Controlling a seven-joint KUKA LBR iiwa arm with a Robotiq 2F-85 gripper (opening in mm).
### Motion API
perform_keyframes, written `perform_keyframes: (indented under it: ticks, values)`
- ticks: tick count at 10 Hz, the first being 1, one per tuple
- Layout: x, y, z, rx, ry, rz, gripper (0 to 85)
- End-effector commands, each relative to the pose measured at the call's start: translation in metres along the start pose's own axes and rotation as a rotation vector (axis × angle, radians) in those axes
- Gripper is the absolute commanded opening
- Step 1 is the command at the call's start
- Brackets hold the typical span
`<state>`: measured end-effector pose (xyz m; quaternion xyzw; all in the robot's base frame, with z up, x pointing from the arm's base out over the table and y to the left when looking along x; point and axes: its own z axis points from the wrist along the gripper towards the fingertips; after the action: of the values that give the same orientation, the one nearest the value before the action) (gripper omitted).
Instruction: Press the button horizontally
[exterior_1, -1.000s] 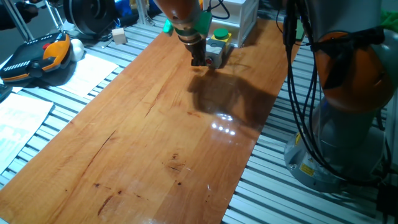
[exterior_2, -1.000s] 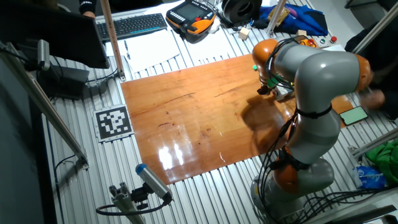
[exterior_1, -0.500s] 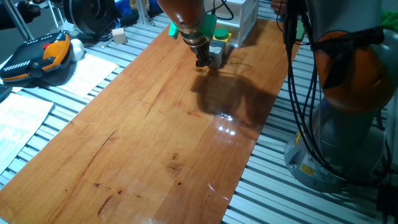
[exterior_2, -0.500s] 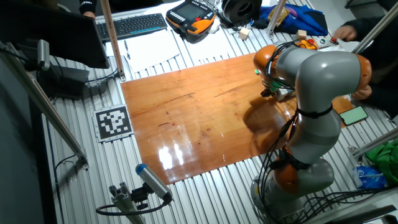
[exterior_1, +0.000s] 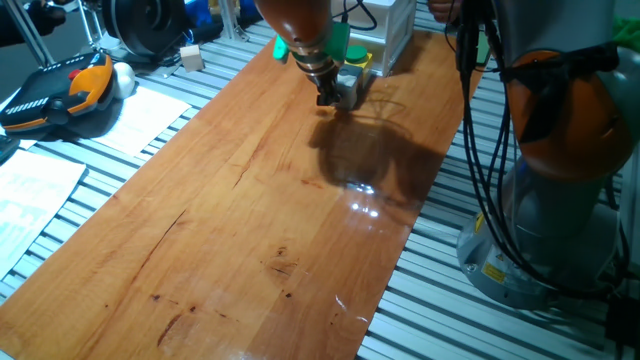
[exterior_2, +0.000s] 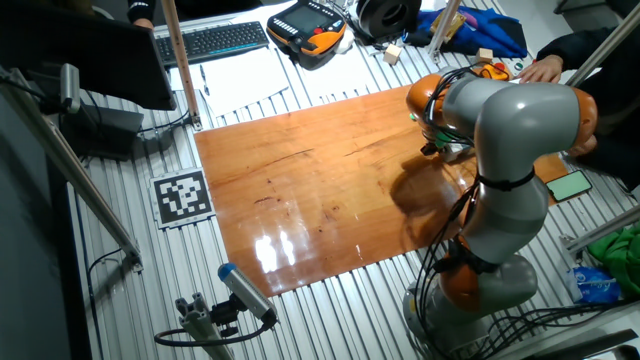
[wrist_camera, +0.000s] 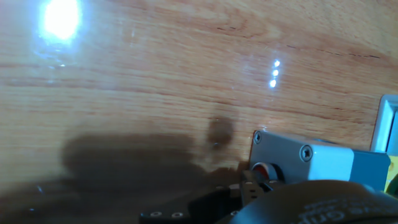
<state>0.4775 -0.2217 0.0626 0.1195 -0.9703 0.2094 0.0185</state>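
The button box (exterior_1: 349, 88) is a small grey case at the far end of the wooden table (exterior_1: 250, 220). In the hand view the grey case (wrist_camera: 323, 159) has a red button (wrist_camera: 263, 170) on its side face. My gripper (exterior_1: 327, 97) hangs low over the table, right against the left side of the box. In the hand view a dark fingertip (wrist_camera: 250, 185) lies at the red button; I cannot tell whether it touches it. No view shows a gap or contact between the fingertips. In the other fixed view the gripper (exterior_2: 431, 146) is partly behind the arm.
A white box (exterior_1: 388, 28) and a yellow-green block (exterior_1: 356, 56) stand just behind the button box. An orange and black teach pendant (exterior_1: 60, 90) and papers (exterior_1: 150, 115) lie left of the table. The robot base (exterior_1: 560, 200) with cables stands on the right. A person's hand (exterior_2: 545, 68) rests beyond the table.
The gripper has moved a little to the right and away, up against the button box. Since half a second ago it has hardly moved.
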Motion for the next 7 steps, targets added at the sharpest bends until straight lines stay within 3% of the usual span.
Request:
perform_keyframes:
  ticks: [1, 7]
  values:
    - [0.0002, -0.0002, 0.0006, 0.001, -0.002, 0.000, 0.0]
    - [0.0024, -0.0021, 0.0053, 0.005, -0.009, -0.005, 0.0]
